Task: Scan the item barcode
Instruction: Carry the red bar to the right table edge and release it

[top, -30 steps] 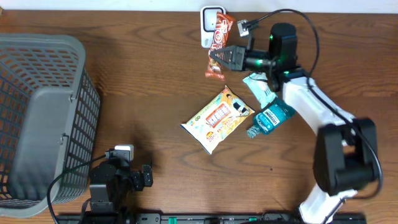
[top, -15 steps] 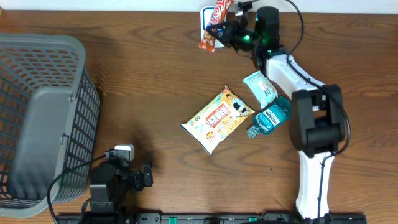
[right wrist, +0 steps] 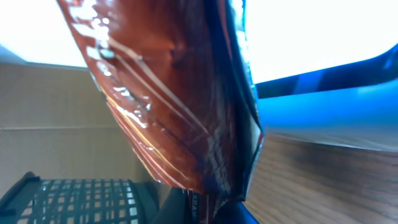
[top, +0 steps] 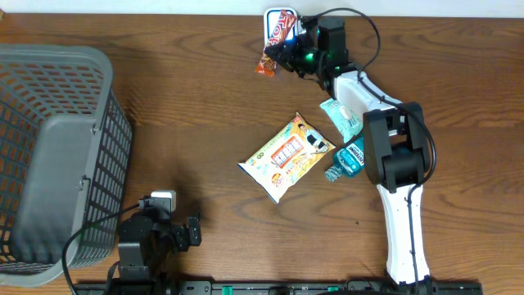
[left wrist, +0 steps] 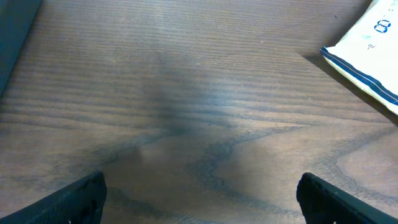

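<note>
An orange-red snack wrapper hangs in my right gripper, which is shut on its lower end. The wrapper is held up at the table's far edge, right in front of a white scanner that it partly covers. In the right wrist view the wrapper fills most of the frame above my right gripper. My left gripper is open low over bare wood near the front left, with nothing between its fingers.
A yellow wipes packet lies mid-table, with a teal sachet and a blue mouthwash bottle to its right. A grey mesh basket fills the left side. A white packet corner shows ahead of the left gripper.
My right arm has moved down and toward the far edge, carrying the wrapper lower in front of the scanner. The left arm has not moved.
</note>
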